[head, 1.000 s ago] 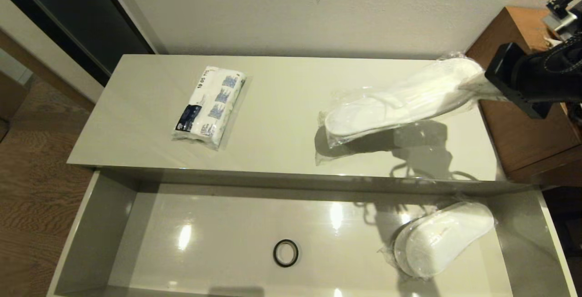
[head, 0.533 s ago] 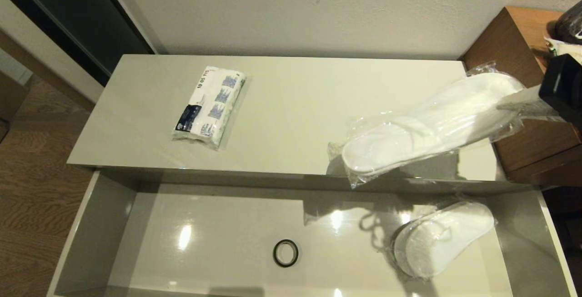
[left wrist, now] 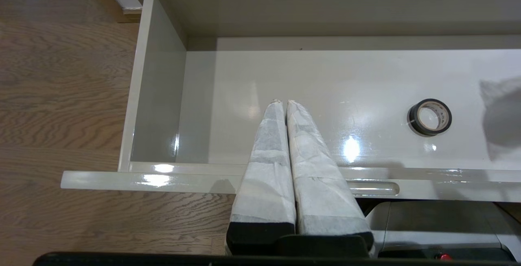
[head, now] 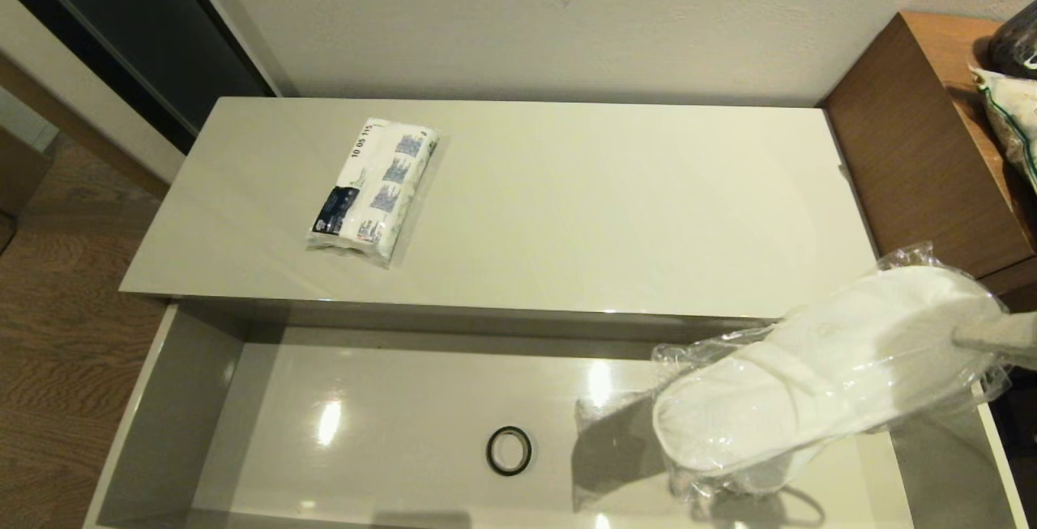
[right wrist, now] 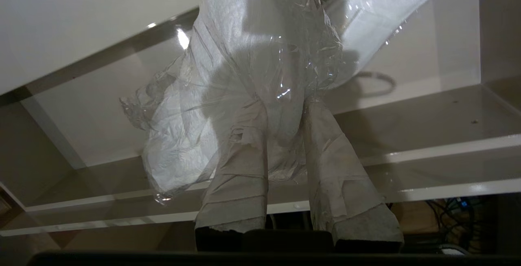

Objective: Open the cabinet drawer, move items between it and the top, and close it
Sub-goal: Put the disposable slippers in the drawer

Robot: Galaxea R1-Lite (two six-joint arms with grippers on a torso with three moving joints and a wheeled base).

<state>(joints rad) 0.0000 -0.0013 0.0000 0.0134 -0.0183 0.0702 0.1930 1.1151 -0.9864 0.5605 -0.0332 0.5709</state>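
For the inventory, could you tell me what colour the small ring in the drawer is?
Black; the ring shows best in the left wrist view.

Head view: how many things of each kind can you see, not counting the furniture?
Tissue packet: 1
Slipper pack, held by the right hand: 1 (it may be hiding another underneath; I cannot tell)
Black ring: 1
Total: 3

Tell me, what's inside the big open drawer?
The drawer holds a black tape ring. The right gripper holds bagged white slippers above its right end, hiding the floor there. The tissue packet lies on the cabinet top.
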